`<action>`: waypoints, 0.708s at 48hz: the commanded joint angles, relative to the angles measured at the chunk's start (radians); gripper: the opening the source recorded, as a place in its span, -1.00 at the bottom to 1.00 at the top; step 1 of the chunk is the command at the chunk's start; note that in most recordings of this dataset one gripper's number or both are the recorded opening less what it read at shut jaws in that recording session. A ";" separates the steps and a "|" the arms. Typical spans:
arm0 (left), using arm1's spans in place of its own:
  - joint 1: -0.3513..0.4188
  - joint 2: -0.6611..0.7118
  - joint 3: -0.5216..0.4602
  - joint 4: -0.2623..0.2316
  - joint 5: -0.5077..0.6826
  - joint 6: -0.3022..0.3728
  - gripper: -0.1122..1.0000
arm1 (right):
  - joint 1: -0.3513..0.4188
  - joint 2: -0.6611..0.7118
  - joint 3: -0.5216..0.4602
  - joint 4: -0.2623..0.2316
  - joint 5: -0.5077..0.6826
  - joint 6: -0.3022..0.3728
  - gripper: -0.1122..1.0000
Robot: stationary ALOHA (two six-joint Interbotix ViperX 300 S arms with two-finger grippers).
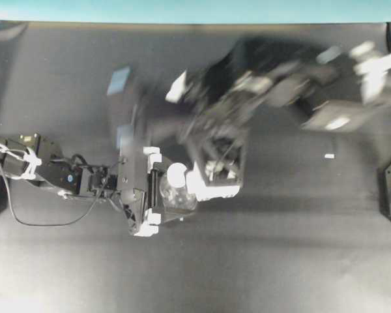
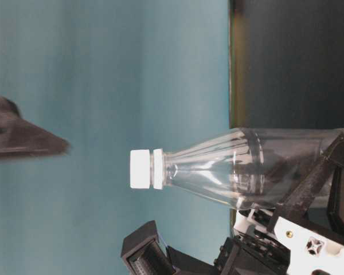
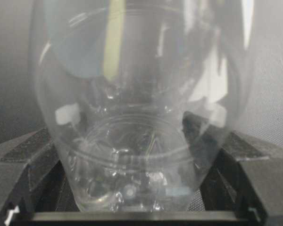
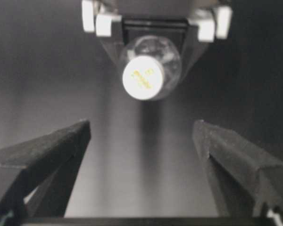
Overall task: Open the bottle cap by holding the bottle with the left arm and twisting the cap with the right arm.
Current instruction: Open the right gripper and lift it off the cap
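My left fingers (image 1: 151, 190) clench the bottle (image 1: 176, 195) low on its body, one finger on each side, and hold it upright on the dark worktop (image 1: 267, 261). The cap (image 4: 142, 77) sits on the bottle's neck. My right fingers (image 4: 144, 160) stand spread wide and grasp nothing; they hang above the cap, well clear of it, with the cap showing between them. My right arm (image 1: 274, 85) is blurred. A small white scrap (image 1: 329, 156) lies well to the bottle's right.
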 commanded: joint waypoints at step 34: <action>-0.003 0.005 -0.012 0.003 0.018 -0.011 0.67 | 0.020 0.144 -0.083 -0.025 0.106 0.723 0.70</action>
